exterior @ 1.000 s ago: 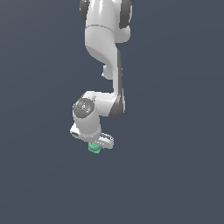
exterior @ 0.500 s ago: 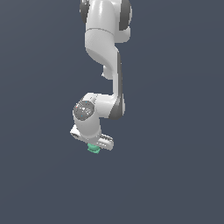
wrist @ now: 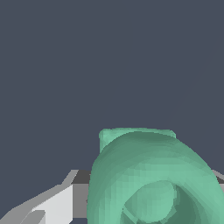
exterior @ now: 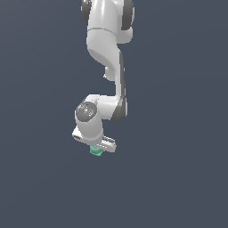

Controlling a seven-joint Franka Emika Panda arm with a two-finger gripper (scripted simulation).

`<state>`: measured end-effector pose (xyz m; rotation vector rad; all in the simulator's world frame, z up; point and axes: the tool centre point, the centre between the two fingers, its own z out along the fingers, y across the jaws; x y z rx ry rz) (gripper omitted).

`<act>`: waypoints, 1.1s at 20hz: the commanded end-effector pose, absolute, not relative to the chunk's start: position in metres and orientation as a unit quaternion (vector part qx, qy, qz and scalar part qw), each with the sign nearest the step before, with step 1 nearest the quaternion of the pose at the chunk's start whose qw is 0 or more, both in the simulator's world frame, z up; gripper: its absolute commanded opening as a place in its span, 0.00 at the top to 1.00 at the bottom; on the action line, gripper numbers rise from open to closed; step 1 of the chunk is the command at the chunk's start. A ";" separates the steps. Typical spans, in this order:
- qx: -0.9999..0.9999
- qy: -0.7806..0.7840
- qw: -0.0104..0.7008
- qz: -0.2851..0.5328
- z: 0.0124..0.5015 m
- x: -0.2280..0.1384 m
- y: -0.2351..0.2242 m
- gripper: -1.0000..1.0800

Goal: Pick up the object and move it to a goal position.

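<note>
The object (exterior: 95, 152) is a small teal-green rounded piece that shows just under the white gripper (exterior: 96, 149) in the exterior view. In the wrist view it fills the near part of the picture (wrist: 153, 175), with its ring-shaped top facing the camera. A grey-white finger (wrist: 57, 203) sits right against its side. The gripper is shut on the object. The fingertips are mostly hidden behind the hand in the exterior view. Whether the object rests on the surface or hangs just above it cannot be told.
The white arm (exterior: 107, 53) comes down from the top of the exterior view to the wrist (exterior: 89, 116). All around is a plain dark grey-blue surface (exterior: 178, 178). No other objects, containers or goal marker show.
The wrist has shifted only very slightly. The object stays held in the gripper at nearly the same spot.
</note>
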<state>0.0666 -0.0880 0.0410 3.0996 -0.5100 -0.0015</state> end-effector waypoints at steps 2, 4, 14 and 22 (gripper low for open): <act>0.987 -0.162 0.000 0.000 0.048 0.066 -0.078 1.00; 0.987 -0.162 0.000 0.000 0.054 0.065 -0.068 1.00; 0.987 -0.162 0.000 0.000 0.114 0.056 0.021 1.00; 0.987 -0.162 0.000 0.000 0.165 0.051 0.099 1.00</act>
